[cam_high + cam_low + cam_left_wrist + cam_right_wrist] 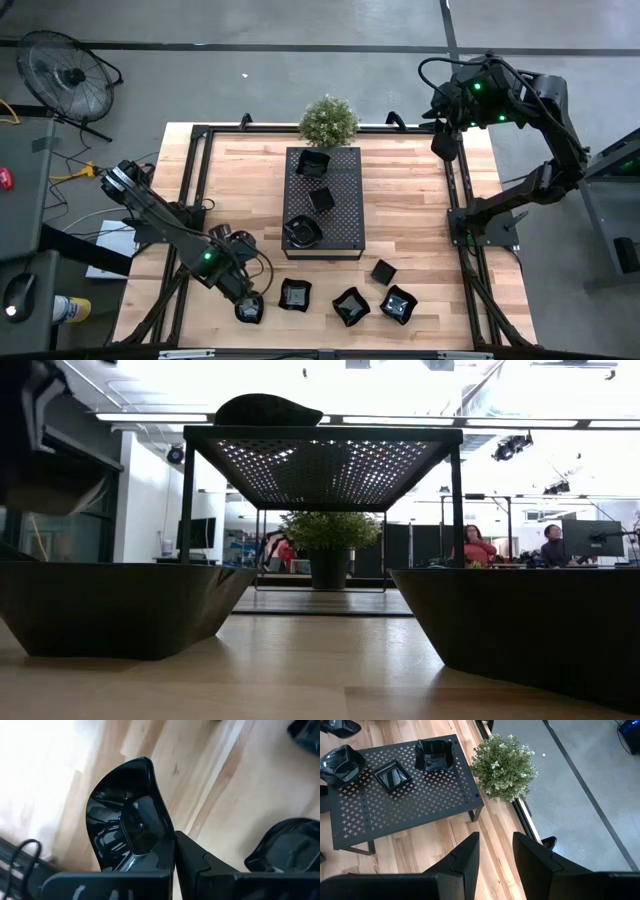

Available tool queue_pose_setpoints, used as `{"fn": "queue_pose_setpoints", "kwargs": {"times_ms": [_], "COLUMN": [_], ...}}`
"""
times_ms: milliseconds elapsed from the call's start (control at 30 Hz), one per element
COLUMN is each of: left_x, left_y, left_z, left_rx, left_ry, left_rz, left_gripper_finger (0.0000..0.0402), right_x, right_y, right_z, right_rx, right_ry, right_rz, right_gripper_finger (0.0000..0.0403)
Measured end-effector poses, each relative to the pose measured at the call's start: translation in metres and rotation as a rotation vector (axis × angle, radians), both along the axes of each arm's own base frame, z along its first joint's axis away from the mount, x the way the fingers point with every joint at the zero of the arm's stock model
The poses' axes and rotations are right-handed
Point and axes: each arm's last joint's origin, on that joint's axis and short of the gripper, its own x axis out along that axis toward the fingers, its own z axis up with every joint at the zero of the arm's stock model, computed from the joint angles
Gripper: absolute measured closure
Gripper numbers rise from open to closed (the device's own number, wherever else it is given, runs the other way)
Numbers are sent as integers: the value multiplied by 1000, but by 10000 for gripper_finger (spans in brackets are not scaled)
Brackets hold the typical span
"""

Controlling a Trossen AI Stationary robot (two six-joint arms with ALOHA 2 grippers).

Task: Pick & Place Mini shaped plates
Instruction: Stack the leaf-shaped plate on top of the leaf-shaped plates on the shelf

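Several mini shaped plates, small glossy black dishes, show in the high view. Three sit on the black perforated tray (345, 215), for instance one at its far end (313, 162). Others lie on the wood near the front edge, for instance one wavy-rimmed plate (351, 305). At the front left my left gripper (243, 300) is shut on one plate (127, 820). My right gripper (496, 855) hangs open high over the table's far right corner with nothing between its fingers. My left gripper pinches the plate's rim (167, 837) between its two fingers, at one side of the dish. The fingers come steeply from above. The plate stands tilted on edge in the hold, its hollow turned toward the wrist camera, above the wooden top.
A potted green plant (328, 120) stands at the far edge behind the tray. A neighbouring plate (295, 293) lies just right of the held one. Black frame rails (455, 200) run along the table's sides. In the low view two plates (120, 610) stand close before the camera.
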Motion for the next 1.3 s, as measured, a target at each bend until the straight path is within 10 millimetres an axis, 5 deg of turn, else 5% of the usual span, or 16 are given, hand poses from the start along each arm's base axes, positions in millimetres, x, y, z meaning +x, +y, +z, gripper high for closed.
{"fn": "queue_pose_setpoints", "kwargs": {"times_ms": [600,1300], "left_x": [4,30], "left_y": [2,27], "left_z": [59,124], "left_rx": [108,194], "left_ry": [-129,-227], "left_rz": [-8,-302], "left_gripper_finger": [401,401], "right_x": [-2,-6], "right_y": [1,0], "right_z": [1,2], "right_rx": [-8,-22], "right_ry": [-3,-14], "right_rz": [-13,-139], "right_gripper_finger": [290,290]}}
